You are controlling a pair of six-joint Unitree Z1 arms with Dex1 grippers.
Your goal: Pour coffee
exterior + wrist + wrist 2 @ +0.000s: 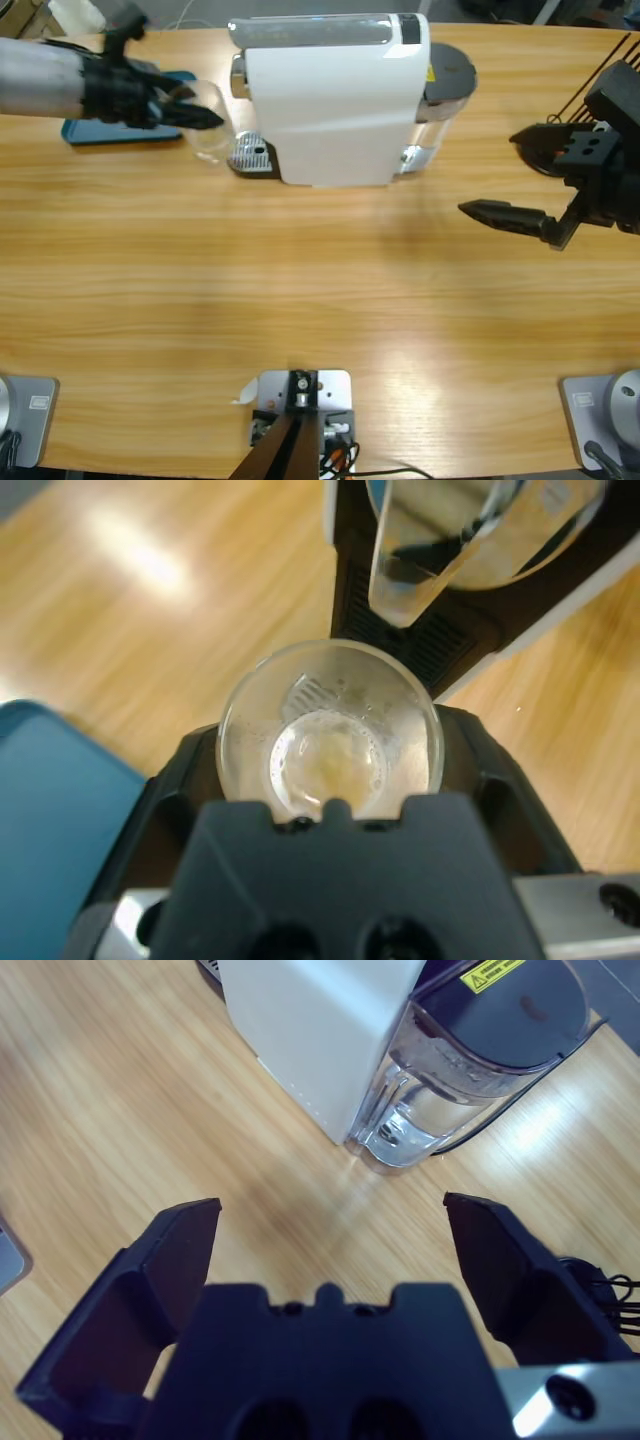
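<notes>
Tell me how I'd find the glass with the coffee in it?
Look for the big white coffee machine at the back of the wooden table. Just beside its silver drip tray, next to a blue tray, the left gripper clamps a clear round glass. It is the only see-through cup, with a thin pale yellowish-brown coffee layer at the bottom.

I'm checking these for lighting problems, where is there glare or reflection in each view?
High view: a pale sheen on the table in front of the coffee machine. Left wrist view: a bright glare patch on the wood at upper left, and reflections in the glass. Right wrist view: a soft bright patch beside the water tank.
</notes>
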